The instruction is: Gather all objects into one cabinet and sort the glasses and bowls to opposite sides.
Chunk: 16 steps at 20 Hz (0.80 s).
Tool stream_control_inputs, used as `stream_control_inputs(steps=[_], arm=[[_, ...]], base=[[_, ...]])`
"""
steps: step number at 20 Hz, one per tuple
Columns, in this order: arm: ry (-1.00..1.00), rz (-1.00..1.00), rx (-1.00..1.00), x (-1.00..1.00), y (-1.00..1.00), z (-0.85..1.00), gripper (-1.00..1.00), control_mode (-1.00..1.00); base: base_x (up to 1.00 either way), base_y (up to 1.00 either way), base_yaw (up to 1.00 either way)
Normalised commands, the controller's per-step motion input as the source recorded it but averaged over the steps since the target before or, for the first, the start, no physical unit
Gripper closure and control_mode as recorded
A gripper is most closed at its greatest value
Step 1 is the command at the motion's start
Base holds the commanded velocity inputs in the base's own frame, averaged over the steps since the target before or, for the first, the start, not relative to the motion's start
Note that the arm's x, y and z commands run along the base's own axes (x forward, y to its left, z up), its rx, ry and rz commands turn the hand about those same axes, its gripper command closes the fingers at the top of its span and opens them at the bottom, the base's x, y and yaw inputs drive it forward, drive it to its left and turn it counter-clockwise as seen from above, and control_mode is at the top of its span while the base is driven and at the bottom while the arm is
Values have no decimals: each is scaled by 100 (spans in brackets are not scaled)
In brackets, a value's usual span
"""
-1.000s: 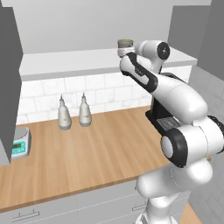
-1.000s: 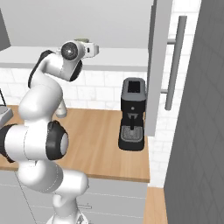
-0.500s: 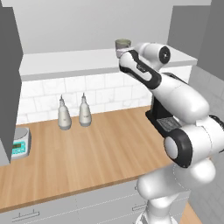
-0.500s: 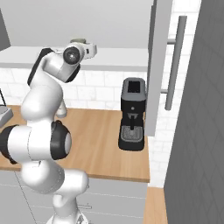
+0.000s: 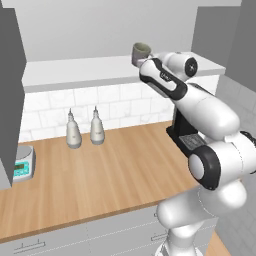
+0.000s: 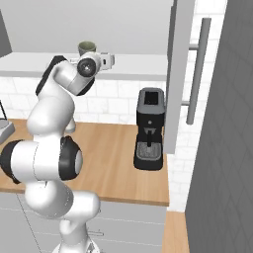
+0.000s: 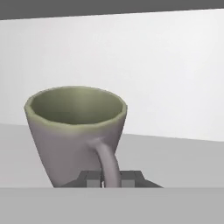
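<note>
Since a second ago the hand (image 7: 110,179) has pinched shut on the grey cup's (image 7: 75,131) handle — no readable writing anywhere.

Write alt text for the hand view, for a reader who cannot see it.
A grey cup with a greenish inside is held tilted at a white shelf, its handle facing the camera. The gripper is shut on the handle at the bottom of the picture. A pale back wall rises behind.

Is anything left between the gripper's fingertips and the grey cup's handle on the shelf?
No gap shows. In the hand view the gripper has its two fingertips either side of the handle of the grey cup, closed on it, the cup tipped toward the hand at the white shelf.
</note>
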Motion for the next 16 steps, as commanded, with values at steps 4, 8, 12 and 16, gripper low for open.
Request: stream_control_inputs(steps=[4,8,12,16], arm=[[6,-12,0,0,-1,0,100,-100],[2,-8,0,-17,0,0,100,-100],[2,-9,0,-17,0,6,100,-100],[1,-9,0,-19,0,21,100,-100]], base=[[0,0,0],[0,0,0],[0,0,0],[0,0,0]])
